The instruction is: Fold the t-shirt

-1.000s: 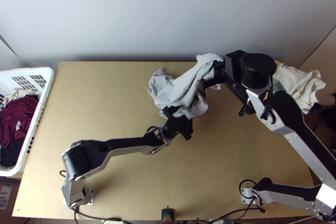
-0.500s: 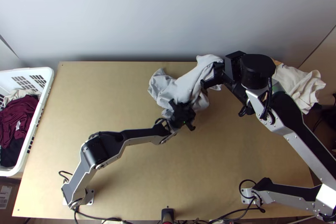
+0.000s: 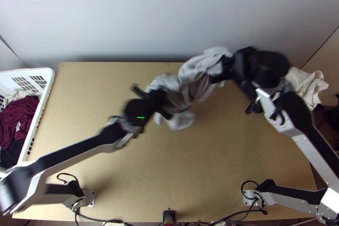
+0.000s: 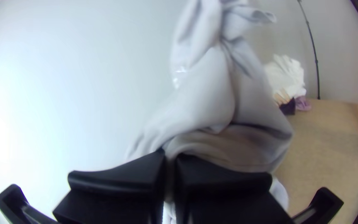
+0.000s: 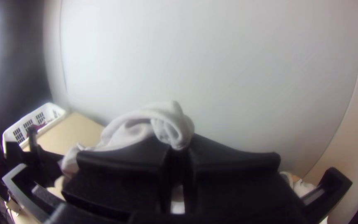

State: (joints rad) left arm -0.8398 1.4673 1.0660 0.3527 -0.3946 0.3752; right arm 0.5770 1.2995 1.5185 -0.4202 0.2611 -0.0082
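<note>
— Left gripper (image 3: 163,94) has swung left since the last frame, dragging the grey shirt (image 3: 197,73) with it, and right gripper (image 3: 217,73) has edged right!

— How are the arms standing?

— Left elbow's cocked out past its base at the top view's lower left, forearm slanting to the middle. Right arm bends out beyond the table (image 3: 237,154) edge and back over the far right part.

— And the grip?

— Both pinched tight on shirt! Left has a gathered part; right, a bunched fold. Cloth runs crumpled between them, over the middle of the table's far side.

— Basket?

— White basket (image 3: 47,75) at the left: maroon clothes (image 3: 19,118), a cream piece (image 3: 18,95) and dark stuff (image 3: 12,154) inside. Cream cloth (image 3: 307,84) lies by the far right corner, too.
</note>
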